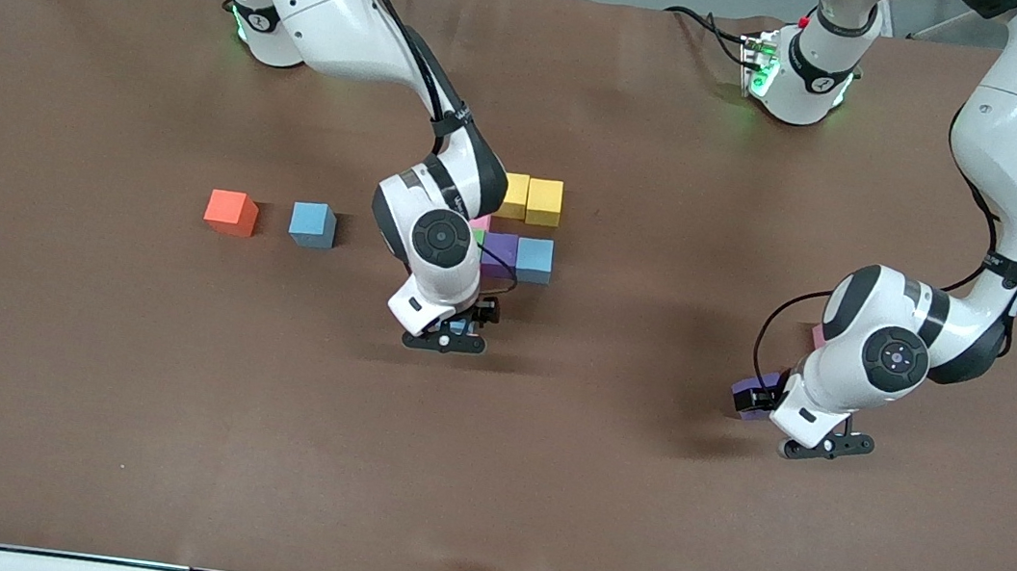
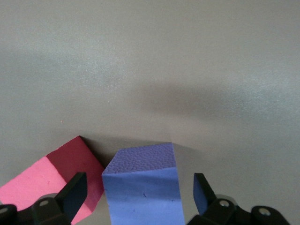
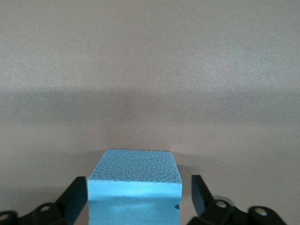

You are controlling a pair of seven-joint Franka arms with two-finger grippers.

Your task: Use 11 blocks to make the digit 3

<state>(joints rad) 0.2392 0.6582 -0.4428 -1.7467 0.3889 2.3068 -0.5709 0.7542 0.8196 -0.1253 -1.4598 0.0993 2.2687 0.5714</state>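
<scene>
Blue block (image 3: 134,180) sits btwn right gripper (image 3: 139,194) fingers, jaws apart w/ small gaps, on table just nearer cam than cluster (image 1: 523,229) | purple block (image 2: 143,183) btwn spread left gripper (image 2: 140,197) fingers, pink block (image 2: 44,185) beside.

Yellow pair (image 1: 531,199), purple (image 1: 500,254), light blue (image 1: 534,260) clustered mid-table; spare light blue (image 1: 312,225) toward right arm's end.

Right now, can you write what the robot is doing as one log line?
right hand: open around light blue block | left hand: open around purple block, pink block beside | digit 3: unfinished
</scene>
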